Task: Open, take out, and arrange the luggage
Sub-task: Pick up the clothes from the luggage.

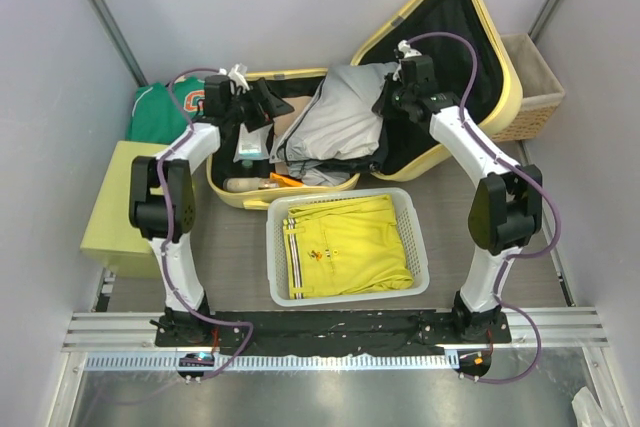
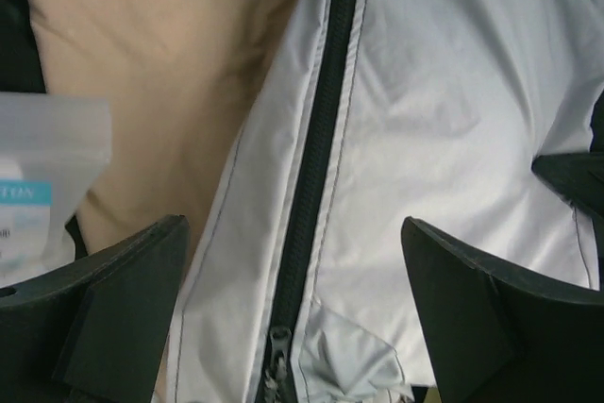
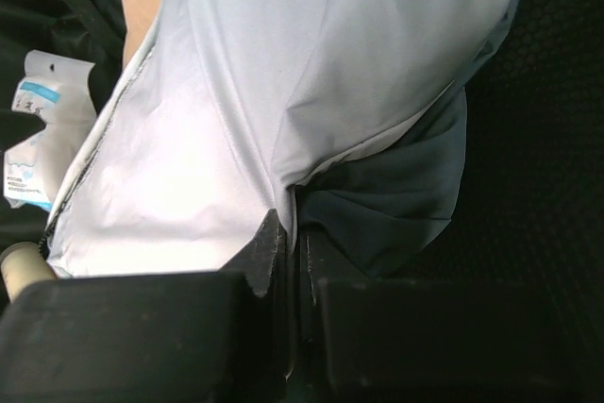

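Now, right end effector (image 3: 288, 238) pinching grey jacket (image 3: 283, 92), luggage (image 1: 506, 72) open

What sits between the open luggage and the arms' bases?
A white basket holding folded yellow clothing sits in front of the luggage, per the top external view.

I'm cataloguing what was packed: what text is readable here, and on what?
"TON": end of a cut-off word, on the teal band of the white packet; print below it is blurred.
The green garment: orange print, likely a large "G", partly hidden by the left gripper.
No other text shows.
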### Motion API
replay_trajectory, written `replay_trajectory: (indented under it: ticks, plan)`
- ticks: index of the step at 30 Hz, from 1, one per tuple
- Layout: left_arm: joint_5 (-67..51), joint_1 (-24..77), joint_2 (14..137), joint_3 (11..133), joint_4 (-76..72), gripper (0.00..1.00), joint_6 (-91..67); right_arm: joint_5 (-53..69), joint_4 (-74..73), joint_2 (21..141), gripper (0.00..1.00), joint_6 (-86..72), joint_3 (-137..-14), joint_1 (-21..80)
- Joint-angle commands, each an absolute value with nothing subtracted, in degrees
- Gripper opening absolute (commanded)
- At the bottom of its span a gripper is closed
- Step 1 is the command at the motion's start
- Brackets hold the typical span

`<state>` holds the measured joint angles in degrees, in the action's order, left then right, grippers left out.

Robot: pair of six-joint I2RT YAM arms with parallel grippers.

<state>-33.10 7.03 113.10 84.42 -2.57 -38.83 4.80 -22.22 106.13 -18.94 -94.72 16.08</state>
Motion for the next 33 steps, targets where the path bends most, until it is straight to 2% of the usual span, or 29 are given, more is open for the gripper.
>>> replay_trajectory:
  ticks: [1, 8, 14, 17, 20, 21, 22, 24, 25, 26, 27, 28, 30, 31, 32, 33]
  plan:
    - [-35.9, 6.8, 117.6, 91.8, -7.4, 1.00, -38.8, 5.1, -20.0, 108.8, 0.01, -19.0, -96.8, 14.3]
    - [-40.7, 7.0, 126.6, 96.0, -8.8, 1.00, -41.0, 6.1, -20.4, 108.9, 0.01, -19.0, -97.2, 13.7]
    - [-41.0, 9.6, 129.2, 95.8, -5.6, 1.00, -37.4, 8.5, -20.4, 108.0, 0.01, -20.7, -96.4, 13.7]
    - [-45.9, 10.4, 130.3, 96.2, -6.1, 1.00, -38.7, 9.3, -20.2, 107.5, 0.01, -21.3, -95.7, 13.7]
    - [-52.3, 10.7, 131.4, 94.3, -17.2, 0.99, -45.5, 10.3, -20.1, 106.9, 0.01, -21.8, -94.8, 13.6]
    - [-55.2, 10.7, 131.4, 92.0, -21.8, 0.96, -52.1, 10.6, -20.1, 106.4, 0.01, -22.1, -94.6, 13.7]
    - [-55.9, 10.8, 131.0, 90.9, -30.0, 0.92, -54.8, 11.2, -20.0, 106.3, 0.02, -22.1, -94.3, 13.7]
    - [-57.5, 10.7, 130.6, 89.0, -35.4, 0.78, -60.9, 11.9, -20.0, 105.7, 0.08, -22.8, -93.5, 13.7]
    - [-57.8, 10.7, 130.2, 88.7, -39.6, 0.72, -62.5, 12.2, -19.9, 105.1, 0.17, -23.2, -92.9, 13.7]
    - [-58.2, 10.9, 129.9, 88.2, -41.8, 0.61, -64.3, 12.9, -19.5, 104.9, 0.21, -23.9, -92.5, 13.6]
    - [-58.5, 10.9, 129.6, 87.4, -44.1, 0.56, -66.0, 13.3, -19.3, 104.6, 0.26, -24.3, -92.1, 13.7]
    - [-59.0, 10.9, 129.3, 86.8, -47.8, 0.52, -68.6, 13.6, -19.3, 104.1, 0.39, -24.7, -91.4, 13.7]
    - [-58.9, 10.8, 128.1, 85.9, -49.5, 0.36, -69.8, 15.1, -18.7, 103.5, 0.53, -26.1, -90.5, 13.7]
    - [-58.7, 10.9, 127.8, 85.6, -49.6, 0.29, -70.0, 15.5, -18.5, 103.1, 0.63, -26.5, -89.4, 13.7]
    - [-58.4, 10.7, 126.9, 85.4, -49.6, 0.14, -70.0, 15.9, -17.8, 102.1, 0.67, -27.0, -88.7, 13.7]
    - [-58.0, 10.5, 126.5, 84.7, -49.6, 0.06, -70.0, 15.9, -17.4, 101.6, 0.70, -27.7, -88.0, 13.7]
